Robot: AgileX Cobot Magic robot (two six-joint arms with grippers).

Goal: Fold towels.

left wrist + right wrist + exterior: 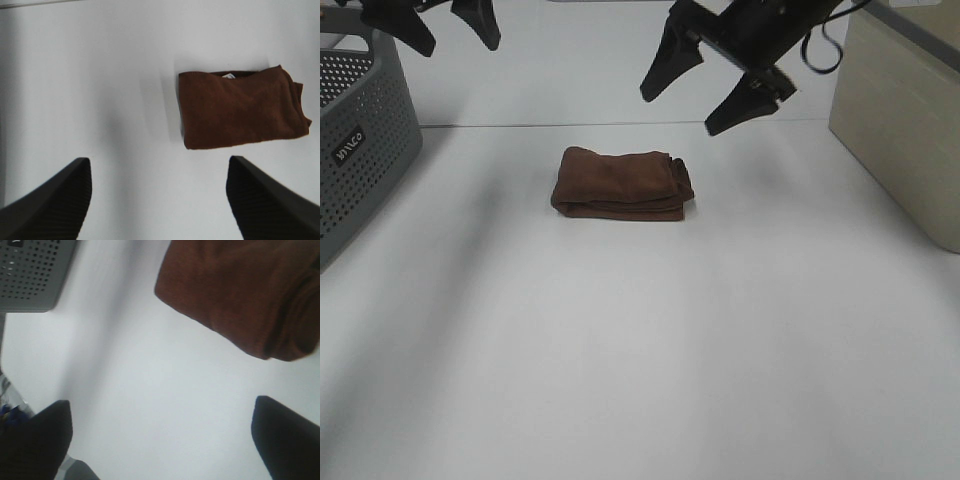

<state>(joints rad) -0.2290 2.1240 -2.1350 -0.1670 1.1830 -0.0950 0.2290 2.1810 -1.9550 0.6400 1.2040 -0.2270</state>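
The reddish-brown towel lies folded into a thick small rectangle on the white table, slightly left of centre and toward the back. In the left wrist view the towel shows a small white tag at one edge. The right wrist view shows the towel with its rolled folded end. My left gripper is open and empty, raised high at the back left. My right gripper is open and empty, raised above and to the right of the towel. Neither touches the cloth.
A grey perforated basket stands at the left edge of the table; it also shows in the right wrist view. A beige box stands at the right edge. White table surface lies between the towel and the front edge.
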